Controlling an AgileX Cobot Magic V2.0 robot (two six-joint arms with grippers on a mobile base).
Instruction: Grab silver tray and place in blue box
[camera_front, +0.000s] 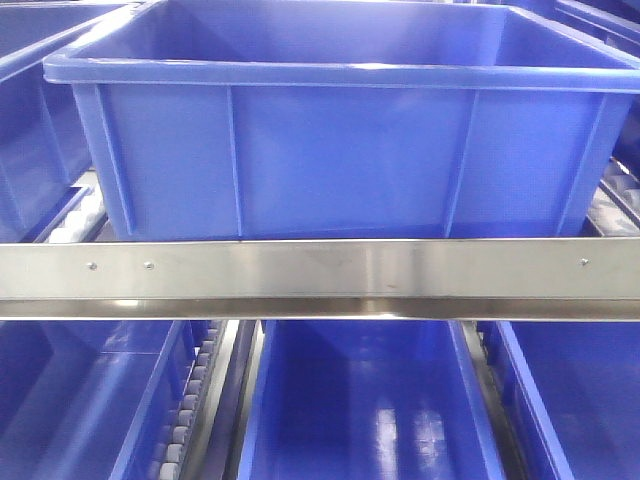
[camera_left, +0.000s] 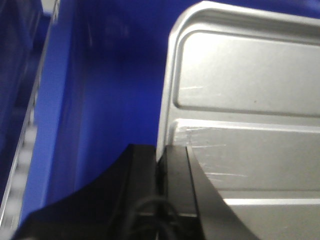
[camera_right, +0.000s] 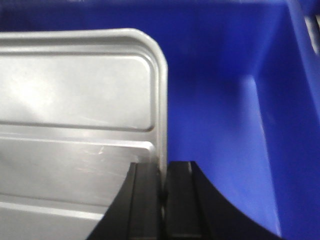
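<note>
The silver tray (camera_left: 250, 100) fills the right of the left wrist view and its other end (camera_right: 75, 90) fills the left of the right wrist view. It shows a raised rim, rounded corners and long ridges. My left gripper (camera_left: 161, 150) is shut on the tray's left rim. My right gripper (camera_right: 162, 167) is shut on its right rim. Behind and beside the tray lie the blue box's inner walls and floor (camera_left: 110, 90), (camera_right: 225, 110). The front view shows neither the tray nor the grippers.
In the front view a large blue crate (camera_front: 340, 150) stands on an upper shelf behind a steel rail (camera_front: 320, 278). Below the rail are more open blue crates (camera_front: 360, 400), with roller tracks (camera_front: 190, 410) between them. Other crates flank both sides.
</note>
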